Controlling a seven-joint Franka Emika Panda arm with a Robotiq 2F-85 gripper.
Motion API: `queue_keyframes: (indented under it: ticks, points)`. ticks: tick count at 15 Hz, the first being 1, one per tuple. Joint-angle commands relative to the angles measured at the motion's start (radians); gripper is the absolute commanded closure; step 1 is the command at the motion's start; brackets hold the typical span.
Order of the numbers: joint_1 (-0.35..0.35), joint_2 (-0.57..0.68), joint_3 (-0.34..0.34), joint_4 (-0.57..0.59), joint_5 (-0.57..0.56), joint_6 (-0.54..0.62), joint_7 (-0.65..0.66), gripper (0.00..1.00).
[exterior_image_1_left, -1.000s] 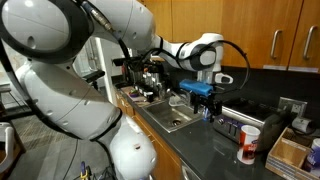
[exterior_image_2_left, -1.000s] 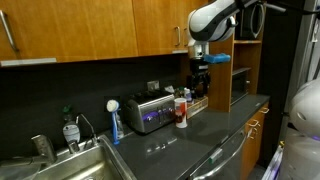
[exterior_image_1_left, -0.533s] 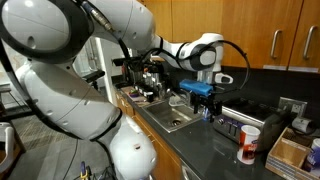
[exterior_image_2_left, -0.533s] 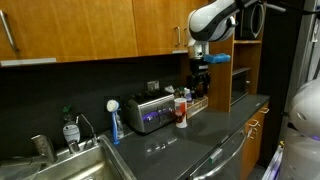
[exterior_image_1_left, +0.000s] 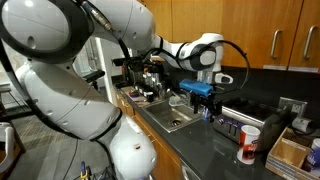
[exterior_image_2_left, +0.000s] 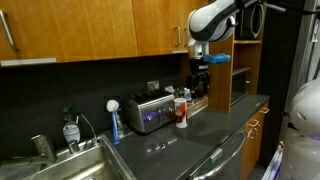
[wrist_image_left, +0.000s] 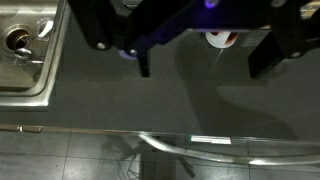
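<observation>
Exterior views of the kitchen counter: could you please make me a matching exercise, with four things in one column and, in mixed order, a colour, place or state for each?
Things:
1. gripper
2. container
3. dish brush
4. sink

Descriptions:
A. blue and white
B. set into the counter
C. open, above the counter
D. red and white

Pairs: 1-C, 2-D, 3-A, 4-B.

Arm extended, gripper (wrist_image_left: 200, 70) pointing down, jaws apart

wood cabinets (exterior_image_2_left: 90, 28) | dark countertop (exterior_image_2_left: 190, 140) | steel sink (exterior_image_1_left: 172, 120)
</observation>
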Motion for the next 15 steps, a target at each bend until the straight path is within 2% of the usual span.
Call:
queue_keyframes:
  ticks: [1, 4, 7, 10, 11, 12, 15]
  points:
    - [0.004, 0.000, -0.003, 0.002, -0.002, -0.002, 0.002, 0.00]
    - [0.026, -0.024, 0.011, 0.011, 0.035, 0.012, 0.023, 0.00]
    - [0.093, 0.001, 0.014, 0.045, 0.231, 0.013, 0.055, 0.00]
    - [0.144, 0.017, 0.058, 0.041, 0.375, 0.044, 0.084, 0.00]
    - [0.154, 0.021, 0.074, 0.039, 0.394, 0.053, 0.088, 0.00]
    - [0.131, 0.004, 0.055, 0.035, 0.356, 0.028, 0.058, 0.00]
    - [0.150, 0.013, 0.078, 0.035, 0.377, 0.040, 0.077, 0.00]
